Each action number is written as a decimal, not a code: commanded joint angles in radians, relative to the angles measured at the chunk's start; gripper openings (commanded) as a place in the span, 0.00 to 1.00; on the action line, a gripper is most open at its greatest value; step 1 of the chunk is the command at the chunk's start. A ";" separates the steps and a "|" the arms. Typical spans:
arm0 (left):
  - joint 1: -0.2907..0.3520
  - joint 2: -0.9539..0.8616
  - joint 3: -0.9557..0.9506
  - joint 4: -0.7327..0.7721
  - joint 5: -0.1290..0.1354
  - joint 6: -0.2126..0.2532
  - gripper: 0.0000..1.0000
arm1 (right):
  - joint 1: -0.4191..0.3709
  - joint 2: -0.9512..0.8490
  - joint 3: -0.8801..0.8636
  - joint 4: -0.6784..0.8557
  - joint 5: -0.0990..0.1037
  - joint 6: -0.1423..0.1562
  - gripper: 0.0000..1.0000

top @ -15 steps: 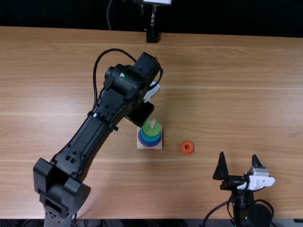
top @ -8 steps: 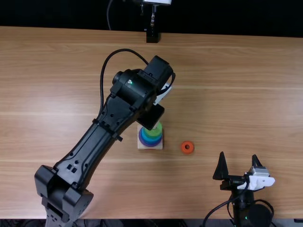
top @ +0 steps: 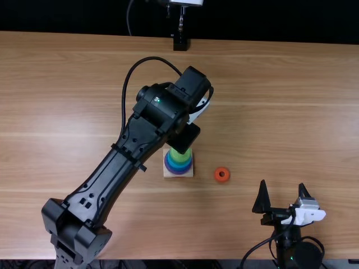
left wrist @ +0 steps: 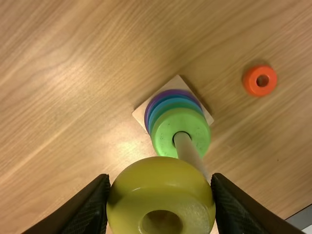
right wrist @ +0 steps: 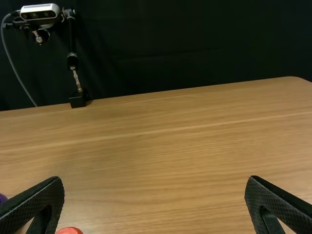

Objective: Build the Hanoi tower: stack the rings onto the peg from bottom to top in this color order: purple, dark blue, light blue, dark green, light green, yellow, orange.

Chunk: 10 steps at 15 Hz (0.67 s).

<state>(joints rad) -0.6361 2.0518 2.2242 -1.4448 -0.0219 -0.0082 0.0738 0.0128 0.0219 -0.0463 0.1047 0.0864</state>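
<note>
In the top view my left gripper (top: pixel 185 138) hangs over the back part of the ring stack, its fingertips hidden by the arm. In the left wrist view my left gripper (left wrist: pixel 162 200) is shut on the yellow ring (left wrist: pixel 161 183), held close to the peg's tip. The pale peg (left wrist: pixel 189 151) rises through the light green ring (left wrist: pixel 168 127), with blue and purple rings below on the square wooden base (left wrist: pixel 141 111). An orange ring (top: pixel 222 174) lies on the table right of the stack. My right gripper (top: pixel 283 189) stands open at the front right, holding nothing.
The wooden table (top: pixel 280 112) surrounds the stack. A camera stand (top: pixel 180 42) is at the table's far edge. My left arm (top: pixel 120 162) stretches diagonally across the left half.
My left gripper has moved right across the back of the stack, carrying the yellow ring, and now covers part of the light green ring. The right arm has kept still.
</note>
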 commanded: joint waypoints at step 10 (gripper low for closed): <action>-0.033 0.004 0.049 -0.004 0.004 -0.060 0.00 | -0.003 -0.013 -0.007 0.005 0.002 0.000 1.00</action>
<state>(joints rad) -0.6556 2.0521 2.2513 -1.4467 -0.0212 -0.0566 0.0738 0.0128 0.0219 -0.0460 0.1047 0.0864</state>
